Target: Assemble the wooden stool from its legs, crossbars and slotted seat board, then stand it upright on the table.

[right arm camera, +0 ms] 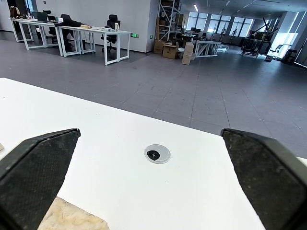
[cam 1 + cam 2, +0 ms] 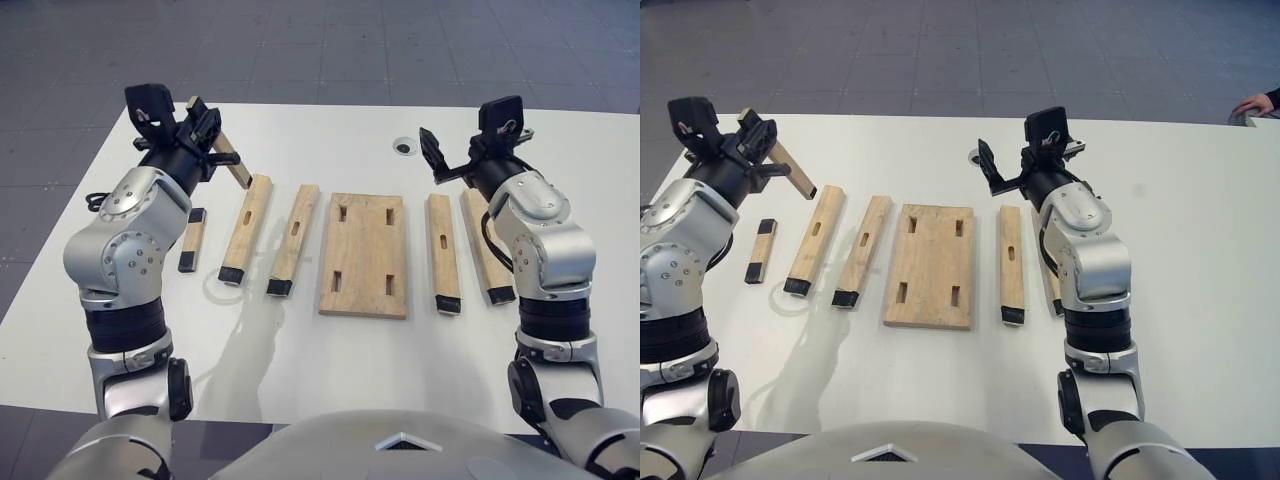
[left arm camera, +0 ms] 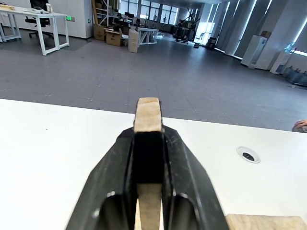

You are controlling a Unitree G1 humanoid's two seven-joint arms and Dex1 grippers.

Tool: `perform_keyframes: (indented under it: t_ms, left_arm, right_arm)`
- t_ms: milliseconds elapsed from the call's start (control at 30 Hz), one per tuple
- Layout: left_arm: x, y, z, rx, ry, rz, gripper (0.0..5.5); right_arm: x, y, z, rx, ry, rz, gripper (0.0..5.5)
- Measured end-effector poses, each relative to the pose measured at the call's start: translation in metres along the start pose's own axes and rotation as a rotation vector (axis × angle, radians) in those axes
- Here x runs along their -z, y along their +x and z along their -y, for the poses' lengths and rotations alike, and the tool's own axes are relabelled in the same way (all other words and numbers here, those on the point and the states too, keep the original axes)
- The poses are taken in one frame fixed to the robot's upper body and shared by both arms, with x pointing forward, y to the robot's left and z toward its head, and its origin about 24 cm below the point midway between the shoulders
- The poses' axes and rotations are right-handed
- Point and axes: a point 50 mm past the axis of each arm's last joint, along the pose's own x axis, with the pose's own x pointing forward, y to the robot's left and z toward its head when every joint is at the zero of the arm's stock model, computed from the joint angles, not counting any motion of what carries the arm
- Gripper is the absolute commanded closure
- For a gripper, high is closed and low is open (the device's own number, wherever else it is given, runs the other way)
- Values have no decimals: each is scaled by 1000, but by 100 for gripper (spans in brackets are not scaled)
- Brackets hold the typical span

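Stool wasn't assembled at this moment: all parts but the bar in the left gripper lay loose on the white table [image 2: 300, 380]. Slotted seat board [image 2: 363, 253] lay flat at the centre, four slots facing up. Two legs sat to its left, leg A [image 2: 246, 228] and leg B [image 2: 293, 238], each w/ a slot mid-length and a black foot at the near end. Two more sat to its right: leg C [image 2: 443, 251] just beside the board, and leg D [image 2: 483, 240] partly hidden behind the right arm. A short piece [image 2: 192, 239] w/ dark ends lay outboard of leg A.

Left gripper [image 2: 205, 135] was clamped on a plain bar [image 2: 236, 170], prob. a crossbar, held off the table and tilted, its lower end near the far end of leg A. Right gripper [image 2: 1020, 150] hung spread wide w/ nothing in it, above the far end of leg C. A cable grommet [image 2: 404, 146] sat farther back.

Step in hand looked like fitting the bar into a leg slot. To do it well: square the bar end to the slot first, enter straight, no twisting. The free gripper could pin the leg so it wouldn't skid on the smooth top.
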Motion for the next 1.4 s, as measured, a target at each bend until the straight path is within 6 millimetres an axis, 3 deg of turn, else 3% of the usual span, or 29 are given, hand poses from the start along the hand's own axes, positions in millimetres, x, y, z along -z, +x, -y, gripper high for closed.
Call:
perform_keyframes:
  t_ms: [167,367,1400]
  left_arm:
    - [34,2,-13,-26,63,-100,506]
    - [51,2,-14,-7,80,-107,506]
    - [58,0,-8,-11,50,-100,506]
  right_arm:
    - [5,-2,2,19,10,-11,6]
    - [5,-2,1,16,14,-9,6]
    - [8,-2,0,13,8,-18,6]
